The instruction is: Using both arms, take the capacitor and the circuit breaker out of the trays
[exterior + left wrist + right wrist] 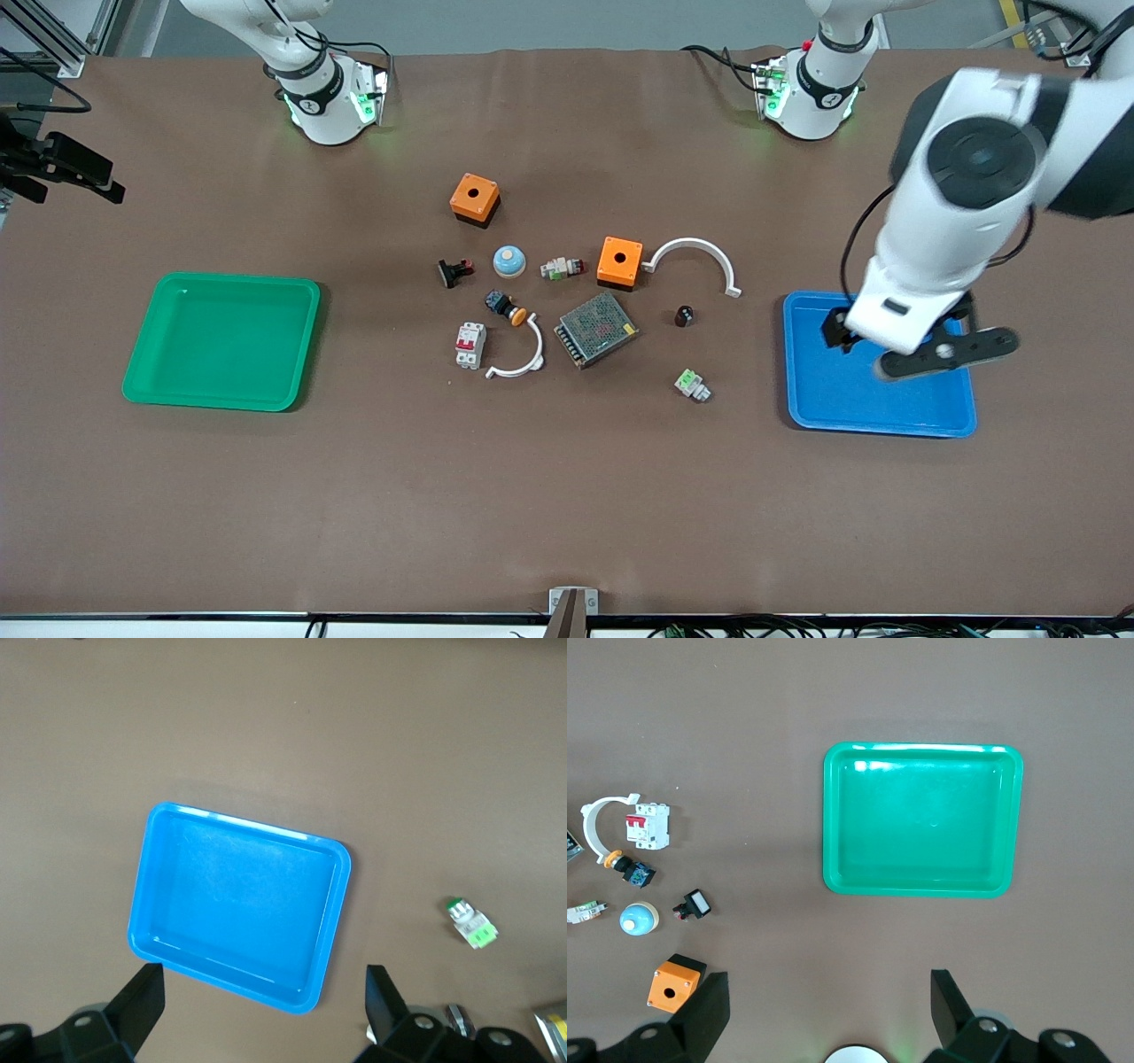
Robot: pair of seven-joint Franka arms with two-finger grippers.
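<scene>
Trays are seen bare in the front view: the green tray (221, 341) lies toward the right arm's end of the counter (567, 514), and the blue tray (877, 390) sits under the left tool (917, 346), which hangs over it with fingers spread and nothing between them. The capacitor (684, 316), a stubby black cylinder, stands on the brown mat well clear of that tool, toward the middle cluster. The circuit breaker (470, 344), a white-grey block with red levers, is set in the cluster just beside a white curved bracket (518, 359). The right tool is seen at the far left edge of this view.

From the left wrist view, the left tool's fingers (137, 1001) are held wide above the glossy, rounded-corner blue tray, whose floor is bare; a white-and-green connector (471, 923) lies off to one side.

From the right wrist view, the right tool (828, 1010) is spread and empty, with the smooth green tray below it and the circuit breaker off to the side.

Risk is judged to be slight: if an arm sweeps low while withdrawing, a light plastic tray could be nudged, or the small cylinder toppled and rolled.
</scene>
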